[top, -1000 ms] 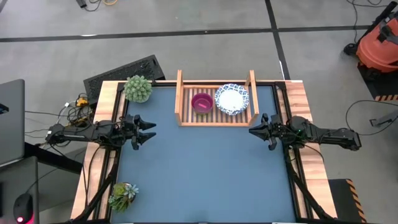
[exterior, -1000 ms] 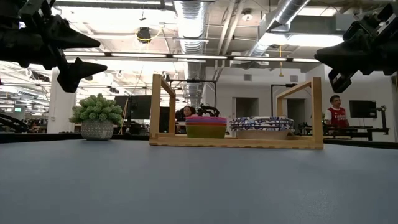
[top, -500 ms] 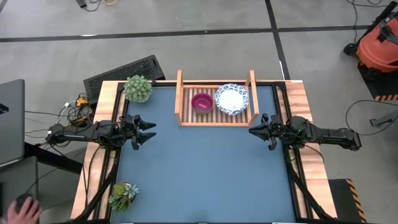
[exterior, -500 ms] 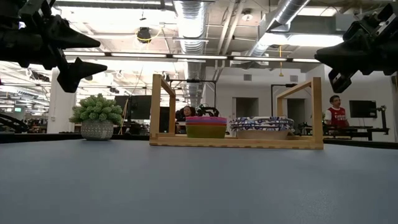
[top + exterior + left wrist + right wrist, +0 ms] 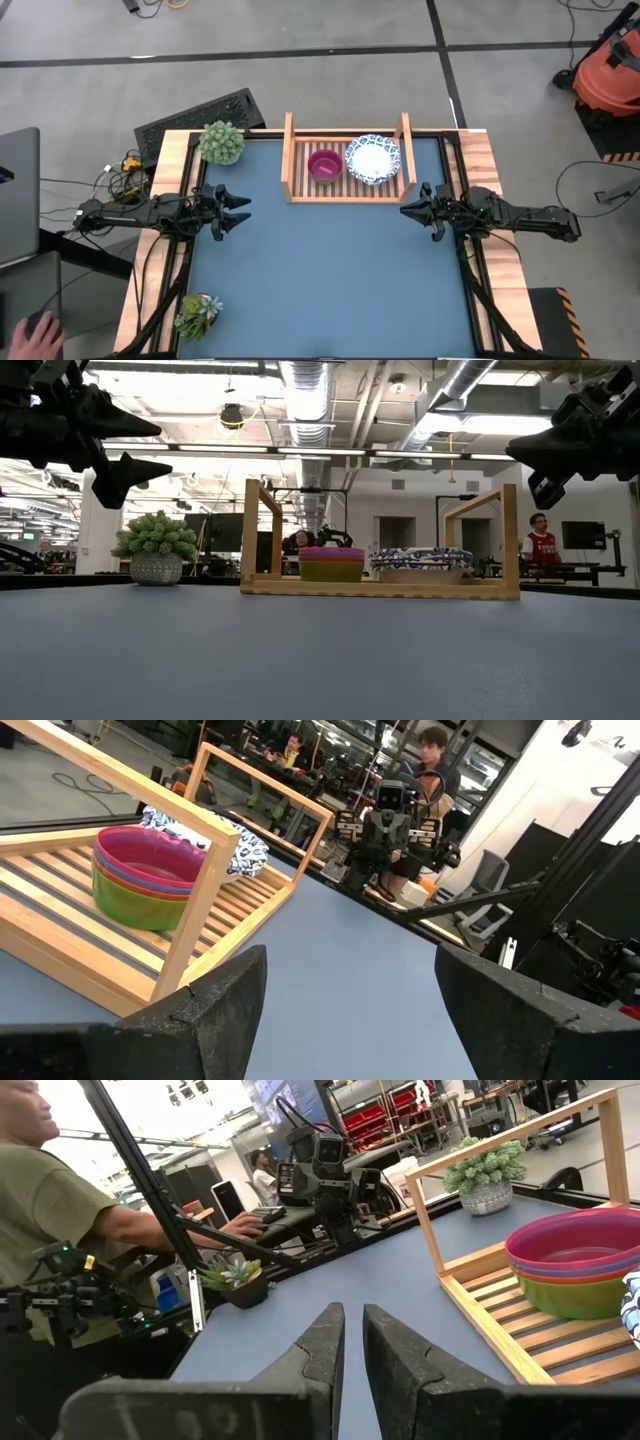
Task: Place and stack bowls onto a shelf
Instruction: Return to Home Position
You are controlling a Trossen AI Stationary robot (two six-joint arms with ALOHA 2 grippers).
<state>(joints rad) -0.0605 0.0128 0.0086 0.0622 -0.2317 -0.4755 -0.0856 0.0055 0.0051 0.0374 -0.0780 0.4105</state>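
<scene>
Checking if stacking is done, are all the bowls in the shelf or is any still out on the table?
In, as far as shown: the colored bowls and white bowls sit stacked on the shelf; none on the table.

Two bowl stacks [image 5: 324, 165] side by side on the shelf [image 5: 345, 188] (table's [image 5: 330, 270] far edge), hands flanking.

Bare table [image 5: 320, 270] before loaded shelf [image 5: 345, 192]

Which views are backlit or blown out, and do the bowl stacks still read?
Low view: bright ceiling lights silhouette both arms; the colored stack and the patterned stack on the shelf stay legible. Right wrist view: sky area blown out white, right hand dark. Left wrist view: even light, left hand in shade. High view: flat, soft shadows.
</scene>
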